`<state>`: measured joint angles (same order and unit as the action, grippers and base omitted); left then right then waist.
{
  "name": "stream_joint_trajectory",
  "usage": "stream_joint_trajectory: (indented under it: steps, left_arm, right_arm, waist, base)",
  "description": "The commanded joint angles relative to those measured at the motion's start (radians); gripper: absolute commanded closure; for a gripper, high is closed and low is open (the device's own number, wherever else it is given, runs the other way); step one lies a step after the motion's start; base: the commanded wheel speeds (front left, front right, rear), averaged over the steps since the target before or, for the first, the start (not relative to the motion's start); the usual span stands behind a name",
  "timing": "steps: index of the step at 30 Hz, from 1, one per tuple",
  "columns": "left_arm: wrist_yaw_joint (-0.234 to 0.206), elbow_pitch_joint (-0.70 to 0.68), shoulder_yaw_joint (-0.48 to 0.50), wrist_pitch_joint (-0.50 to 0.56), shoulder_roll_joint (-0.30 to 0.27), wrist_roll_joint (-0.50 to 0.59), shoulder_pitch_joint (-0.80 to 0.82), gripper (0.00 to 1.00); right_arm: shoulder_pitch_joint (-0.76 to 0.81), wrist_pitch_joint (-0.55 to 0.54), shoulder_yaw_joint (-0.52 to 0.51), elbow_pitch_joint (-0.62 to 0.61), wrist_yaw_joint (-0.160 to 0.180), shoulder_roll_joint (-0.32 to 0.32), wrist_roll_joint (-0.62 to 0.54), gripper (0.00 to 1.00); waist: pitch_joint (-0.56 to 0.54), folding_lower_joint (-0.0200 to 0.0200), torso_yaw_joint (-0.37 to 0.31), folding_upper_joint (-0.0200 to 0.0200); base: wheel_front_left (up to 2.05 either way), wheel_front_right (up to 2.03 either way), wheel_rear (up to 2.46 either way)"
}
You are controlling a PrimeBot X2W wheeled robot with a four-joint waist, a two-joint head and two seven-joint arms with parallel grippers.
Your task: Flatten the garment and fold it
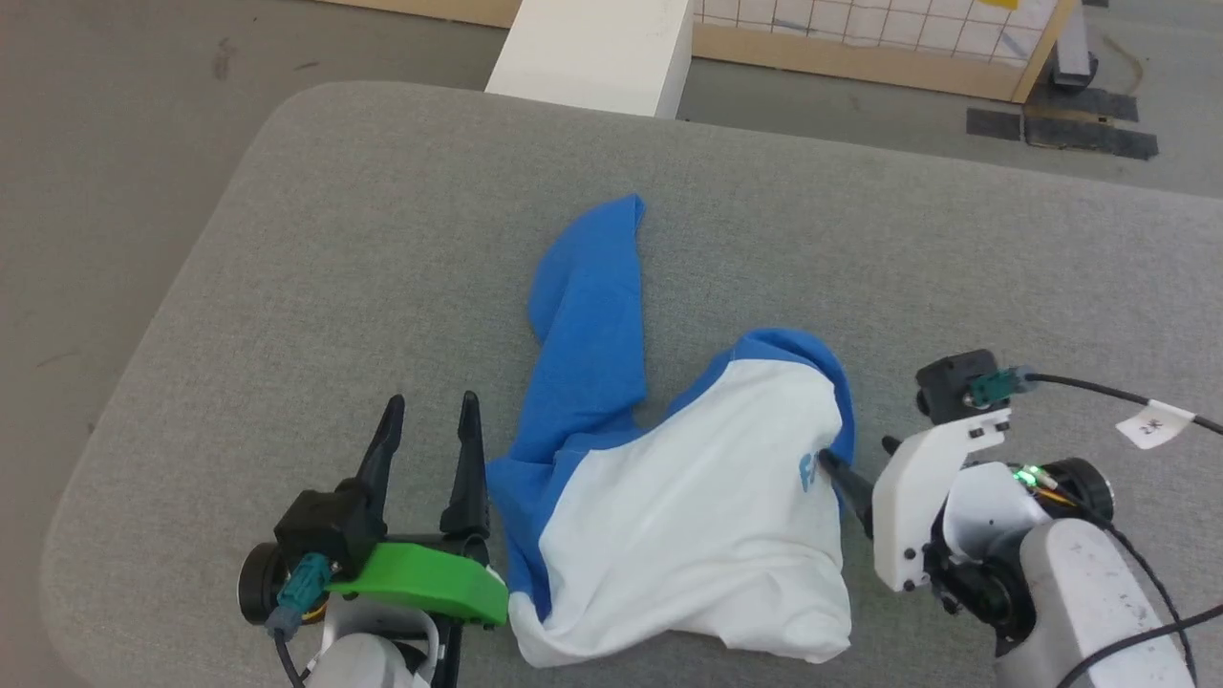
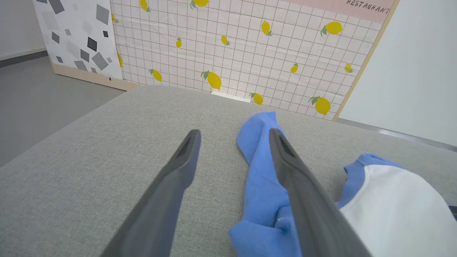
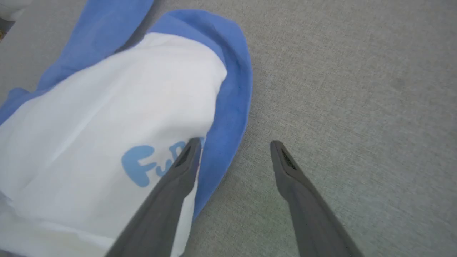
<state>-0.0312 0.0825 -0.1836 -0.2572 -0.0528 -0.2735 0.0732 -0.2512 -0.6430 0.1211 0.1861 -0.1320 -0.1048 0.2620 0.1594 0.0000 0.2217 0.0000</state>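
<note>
Untidily — garment [image 1: 680, 521] on grey table [image 1: 363, 248]

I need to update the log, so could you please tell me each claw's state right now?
Left claw: open, holding nothing.
Right claw: open, holding nothing, one finger at the T-shirt's edge.

Head camera steeply down, left wrist low toward lemon panel [image 2: 250, 53], right wrist close above, all sharing garment [image 1: 688, 516].

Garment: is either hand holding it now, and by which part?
Nothing holds the garment. The left hand is open beside its blue sleeve; the right hand is open at its blue edge.
</note>
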Motion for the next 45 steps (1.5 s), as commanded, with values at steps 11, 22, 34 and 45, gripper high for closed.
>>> stream_joint_trajectory:
  steps: [11,22,34,45]
  left_arm:
    - [-0.003,0.003,-0.007,-0.005,0.003,-0.001,0.010,0.00]
    - [0.003,0.011,0.004,-0.005,0.003,0.003,0.007,0.00]
    - [0.005,0.013,0.010,-0.005,0.003,-0.001,0.002,0.00]
    - [0.000,0.012,-0.039,-0.005,0.003,-0.023,0.047,0.00]
  right_arm:
    - [-0.023,0.004,0.052,0.040,0.001,0.005,0.028,1.00]
    - [-0.009,0.073,-0.091,-0.077,0.001,-0.059,0.044,1.00]
    - [0.080,0.025,-0.130,-0.194,0.001,-0.035,0.013,0.00]
    - [-0.127,-0.078,0.160,-0.023,0.001,-0.021,0.020,0.00]
  waist:
    - [0.020,0.0000,0.003,0.0000]
    - [-0.006,0.0000,-0.048,0.0000]
    - [-0.009,0.0000,-0.063,0.0000]
    - [0.076,0.0000,-0.008,0.0000]
  base:
    - [0.00,0.00,0.00]
    - [0.00,0.00,0.00]
    - [0.00,0.00,0.00]
    - [0.00,0.00,0.00]
